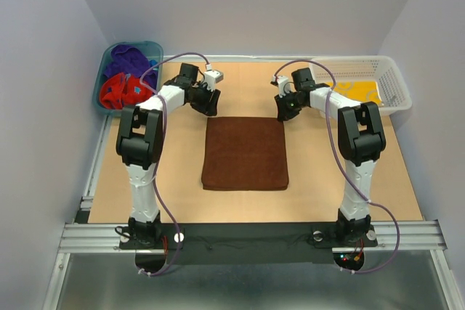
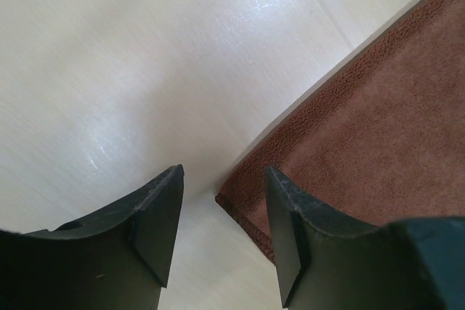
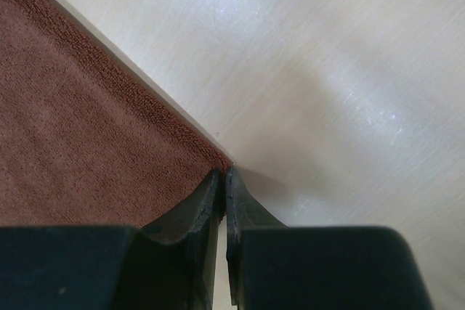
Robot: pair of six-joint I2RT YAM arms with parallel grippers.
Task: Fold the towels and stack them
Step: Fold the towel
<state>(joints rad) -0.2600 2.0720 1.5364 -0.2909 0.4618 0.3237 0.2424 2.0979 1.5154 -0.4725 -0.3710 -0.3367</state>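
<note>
A plain brown towel [image 1: 245,154] lies flat in the middle of the table. My left gripper [image 1: 211,109] is open at the towel's far left corner. In the left wrist view the corner [image 2: 240,205] lies between the spread fingers of this gripper [image 2: 224,173], low over the table. My right gripper [image 1: 285,114] is at the far right corner. In the right wrist view it [image 3: 225,173] is shut, pinching the tip of the towel's corner [image 3: 80,143]. A purple towel [image 1: 129,59] and a red towel with blue marks [image 1: 120,92] lie in the tub. A yellow towel [image 1: 357,92] lies in the basket.
A teal plastic tub [image 1: 100,85] stands at the far left corner of the table. A white mesh basket [image 1: 396,81] stands at the far right. The pale wooden tabletop [image 1: 334,179] shows on both sides of the brown towel.
</note>
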